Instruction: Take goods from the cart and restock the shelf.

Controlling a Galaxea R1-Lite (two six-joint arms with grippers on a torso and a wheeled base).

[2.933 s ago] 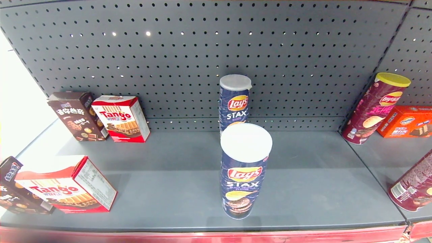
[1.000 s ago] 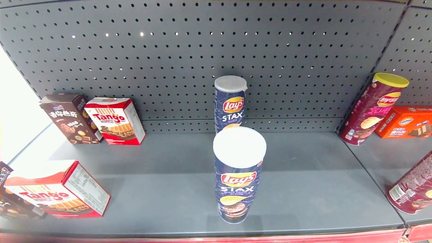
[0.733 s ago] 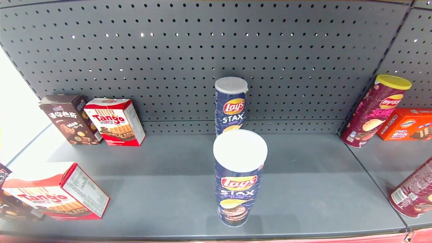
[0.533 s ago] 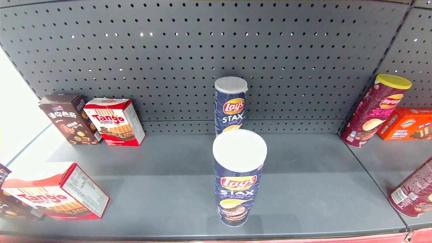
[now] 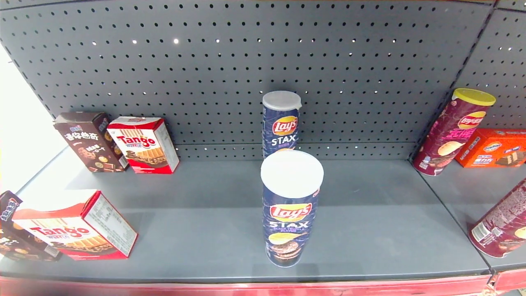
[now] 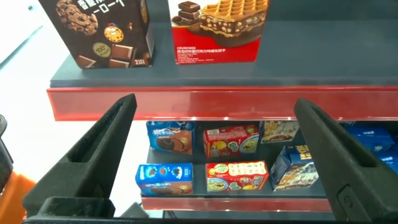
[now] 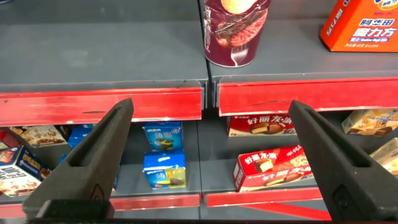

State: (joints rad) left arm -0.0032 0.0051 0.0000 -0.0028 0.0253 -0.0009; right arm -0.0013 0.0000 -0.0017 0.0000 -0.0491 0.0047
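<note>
Spanning the head view, a dark grey metal shelf [image 5: 370, 222] stood before a dark grey perforated back panel [image 5: 205, 82]. At centre frame, a dark blue cylindrical chip can with a white lid [image 5: 291, 213] stood upright near the front edge, and a second dark blue chip can [image 5: 281, 123] stood directly behind it against the panel. At the right edge, a maroon chip can with a yellow lid [image 5: 452, 135] stood at the back, another maroon can [image 5: 499, 222] was cut off at lower right, and an orange cardboard box [image 5: 493, 148] sat just beside the first. At lower left, a red-and-white wafer box [image 5: 74, 226] stood beside a brown biscuit box [image 5: 16, 230]; a like red-and-white box [image 5: 144, 144] and brown box [image 5: 88, 139] stood together at the back, in the left of the frame.

The left gripper [image 6: 214, 99] was spread wide with nothing between its fingers, facing the shelf's red front strip [image 6: 249, 102] below the biscuit and wafer boxes. The right gripper [image 7: 210, 102] was likewise wide apart and empty, below the maroon can. Lower shelves [image 6: 205, 196] carried small packets.
</note>
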